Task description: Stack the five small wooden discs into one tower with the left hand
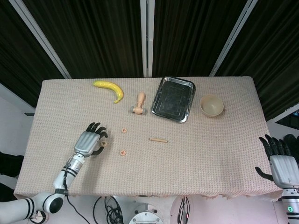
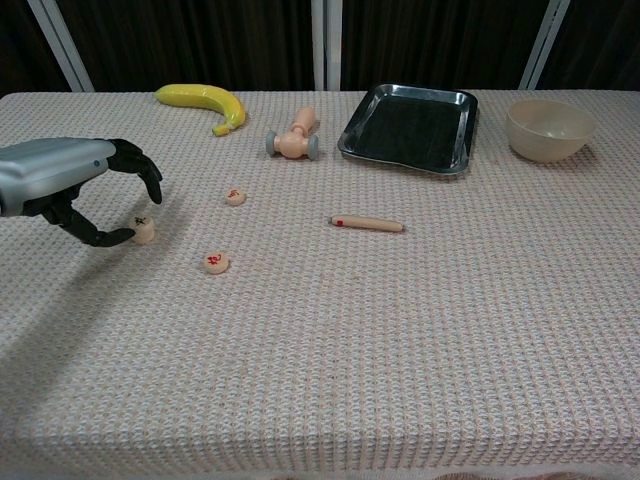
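Covering nearly the whole scene is the table (image 2: 420, 330) under its beige woven cloth, and on it the task looks only partly done. At the far side lie things that play no part: a dark rectangular metal tray (image 2: 408, 125), a curved yellow banana (image 2: 203, 101), a round cream bowl (image 2: 549, 129), a small wooden mallet-like toy with grey ends (image 2: 293, 139), and nearer the middle a slim wooden stick with a red band (image 2: 367, 223). The grey and black left hand (image 2: 85, 185) hangs low at the left, its dark fingers (image 2: 140, 172) curled over a short pale stack of small wooden discs (image 2: 145, 230); thumb and fingertips seem to bracket the stack, but whether they pinch it or merely touch it cannot be told. The stack appears to be more than one disc high, though the exact count is too small to read. Two single red-marked wooden discs lie flat and apart to its right, one farther (image 2: 235, 196) and one nearer (image 2: 216, 262), so both remain to be added. The right hand (image 1: 281, 161) rests spread and empty beyond the table's right near corner.
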Tool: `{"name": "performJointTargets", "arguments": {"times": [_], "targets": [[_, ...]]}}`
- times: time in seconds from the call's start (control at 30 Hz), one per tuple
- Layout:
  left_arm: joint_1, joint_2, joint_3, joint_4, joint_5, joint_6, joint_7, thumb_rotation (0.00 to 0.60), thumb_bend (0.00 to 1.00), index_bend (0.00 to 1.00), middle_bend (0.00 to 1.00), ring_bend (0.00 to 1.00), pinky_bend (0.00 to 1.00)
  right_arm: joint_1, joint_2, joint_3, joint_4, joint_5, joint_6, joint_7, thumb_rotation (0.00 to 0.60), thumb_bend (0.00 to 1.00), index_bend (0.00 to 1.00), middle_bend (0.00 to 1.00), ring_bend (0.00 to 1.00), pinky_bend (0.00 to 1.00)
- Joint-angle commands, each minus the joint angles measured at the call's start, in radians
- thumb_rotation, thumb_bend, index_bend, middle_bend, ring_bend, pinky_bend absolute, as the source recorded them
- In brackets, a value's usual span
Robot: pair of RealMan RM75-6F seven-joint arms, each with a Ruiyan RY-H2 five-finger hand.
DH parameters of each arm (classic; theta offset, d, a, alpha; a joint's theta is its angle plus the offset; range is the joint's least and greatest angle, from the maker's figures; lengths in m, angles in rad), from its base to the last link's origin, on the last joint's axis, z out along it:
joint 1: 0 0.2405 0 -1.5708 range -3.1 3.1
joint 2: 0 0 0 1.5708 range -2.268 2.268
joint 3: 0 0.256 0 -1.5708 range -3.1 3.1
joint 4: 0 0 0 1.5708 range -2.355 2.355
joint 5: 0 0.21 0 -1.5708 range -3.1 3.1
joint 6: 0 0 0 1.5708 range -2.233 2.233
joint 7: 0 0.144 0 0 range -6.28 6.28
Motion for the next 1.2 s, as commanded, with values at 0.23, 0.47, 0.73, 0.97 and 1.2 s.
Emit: {"name": "performJointTargets", "arguments": {"times": [0.23, 0.47, 0.73, 0.97, 1.2], "targets": [[0.035, 0.056, 0.064, -0.168, 0.179, 0.085, -0.015, 0.600, 0.32, 0.36, 0.16, 0.00, 0.00, 0.003, -0.006, -0.002, 0.003, -0.002, -0.006, 0.000, 0.600, 0.14, 0.00, 0.00, 0.00, 0.00], [0.031, -0.026, 0.090, -0.111, 0.209, 0.057, 0.008, 0.600, 0.31, 0.35, 0.16, 0.00, 0.00, -0.006, -0.006, -0.008, 0.003, -0.012, 0.008, 0.001, 0.600, 0.14, 0.00, 0.00, 0.00, 0.00], [0.000, -0.096, 0.054, -0.057, 0.153, -0.008, 0.036, 0.600, 0.30, 0.32, 0.15, 0.00, 0.00, -0.015, 0.001, -0.008, 0.006, -0.011, 0.018, 0.014, 0.600, 0.14, 0.00, 0.00, 0.00, 0.00], [-0.006, -0.134, 0.039, 0.013, 0.121, -0.017, 0.060, 0.600, 0.30, 0.33, 0.15, 0.00, 0.00, -0.016, 0.004, -0.007, 0.013, -0.008, 0.017, 0.025, 0.600, 0.14, 0.00, 0.00, 0.00, 0.00], [-0.007, -0.145, 0.039, 0.035, 0.122, -0.017, 0.055, 0.600, 0.31, 0.38, 0.15, 0.00, 0.00, -0.013, 0.002, -0.002, 0.019, -0.003, 0.013, 0.031, 0.600, 0.14, 0.00, 0.00, 0.00, 0.00]]}}
